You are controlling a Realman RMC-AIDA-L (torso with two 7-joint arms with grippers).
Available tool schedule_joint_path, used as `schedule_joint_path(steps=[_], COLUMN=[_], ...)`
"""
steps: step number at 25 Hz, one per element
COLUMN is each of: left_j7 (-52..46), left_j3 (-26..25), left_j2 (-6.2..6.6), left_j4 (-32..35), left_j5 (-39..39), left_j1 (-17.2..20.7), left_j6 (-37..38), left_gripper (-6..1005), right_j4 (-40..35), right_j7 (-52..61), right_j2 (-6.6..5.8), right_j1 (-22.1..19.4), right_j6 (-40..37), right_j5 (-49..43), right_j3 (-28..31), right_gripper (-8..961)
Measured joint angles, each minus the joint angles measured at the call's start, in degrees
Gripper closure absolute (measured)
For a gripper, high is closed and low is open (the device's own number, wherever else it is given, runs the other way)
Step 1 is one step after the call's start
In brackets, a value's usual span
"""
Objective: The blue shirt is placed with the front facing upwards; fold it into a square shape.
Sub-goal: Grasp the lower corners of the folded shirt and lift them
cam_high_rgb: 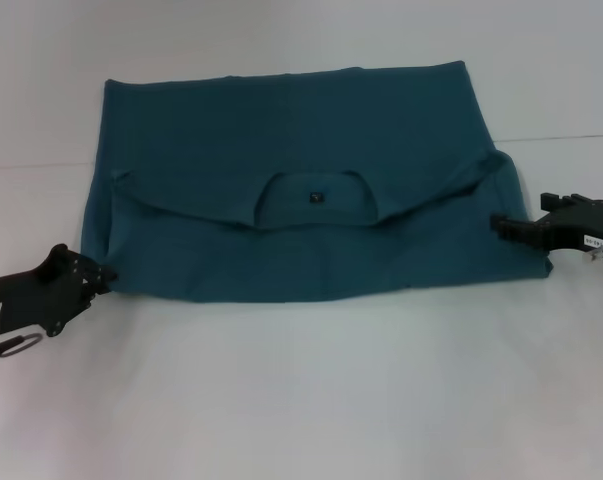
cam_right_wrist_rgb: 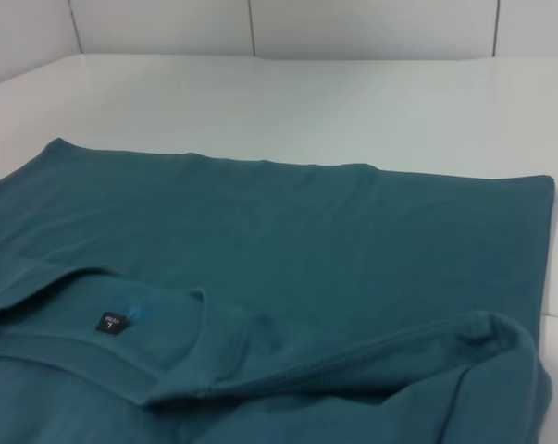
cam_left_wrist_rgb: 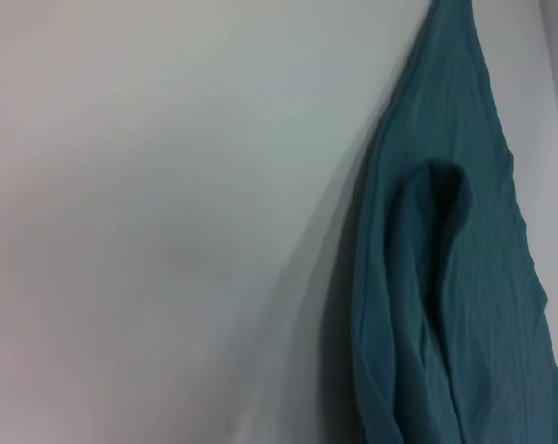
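A: Now, where's the blue shirt [cam_high_rgb: 301, 180]?

B: Folded once on the white worktop [cam_high_rgb: 301, 400], collar showing. Left claw [cam_high_rgb: 99, 274] and right claw [cam_high_rgb: 501, 224] touch its side edges; grip, I cannot tell.

A: Advice?

B: Lift both edges evenly, fold inward.

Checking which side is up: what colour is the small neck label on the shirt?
Dark, nearly black, with tiny pale markings, against the teal blue shirt. The neck label shows best in the right wrist view.
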Motion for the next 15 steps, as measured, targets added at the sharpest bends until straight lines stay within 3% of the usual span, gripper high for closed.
schedule_joint_path(steps=[15], left_j7=[4.4], left_j3=[0.0], left_j2=[-0.15], left_j4=[-4.0], left_j5=[-0.3], left_j1=[1.8], left_j6=[4.3], left_gripper=[889], right_j4=[-1.2], right_j7=[2.3], right_j2=[-0.06], right_j1=[0.3], right_j6=[-1.3], right_j5=[-0.1], right_j3=[-0.1], right_gripper=[59])
